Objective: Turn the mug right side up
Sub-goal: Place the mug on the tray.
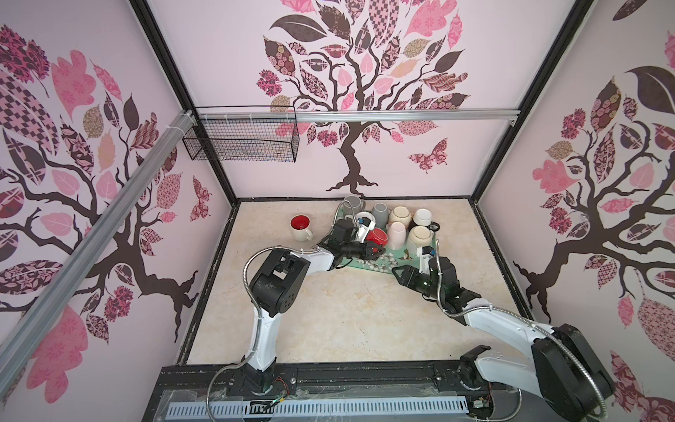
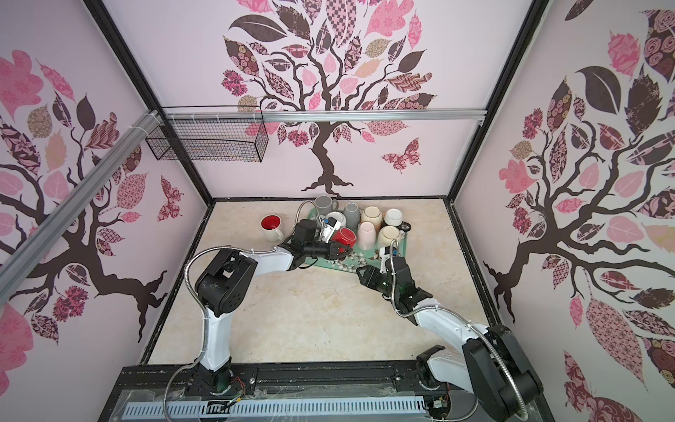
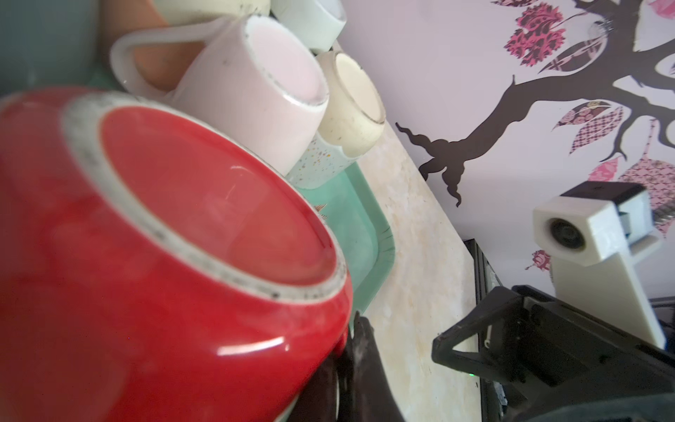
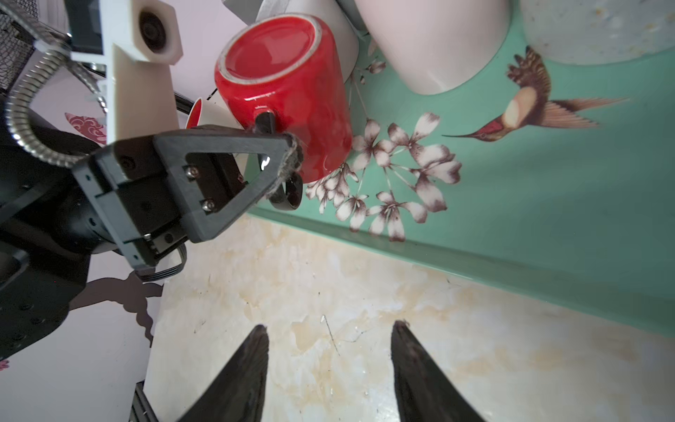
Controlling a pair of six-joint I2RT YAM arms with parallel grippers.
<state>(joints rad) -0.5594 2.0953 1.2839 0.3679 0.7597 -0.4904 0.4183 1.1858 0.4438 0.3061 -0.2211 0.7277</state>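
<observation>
My left gripper (image 4: 292,155) is pressed together on the black handle (image 4: 288,192) of the red mug (image 4: 288,84), pinching it from the side. The red mug is over the near left part of the green tray (image 4: 548,182), tilted, with its base turned up and toward my right arm; whether its rim touches the tray I cannot tell. In both top views it (image 1: 376,236) (image 2: 345,237) shows just past my left gripper (image 1: 378,250) (image 2: 347,250), with a pink mug (image 1: 396,234) close on its right. My left wrist view is filled by the mug's (image 3: 164,255) red base with its unglazed ring, and the pink mug (image 3: 248,91) stands base up behind it.

My right gripper (image 4: 330,325) is spread, holding nothing, above the bare table (image 4: 328,274) just beside the tray's near edge. In a top view it (image 1: 396,270) is at the tray's (image 1: 369,266) front corner.

A mug with a red inside (image 1: 300,227) stands upright on the table, left of the tray.
</observation>
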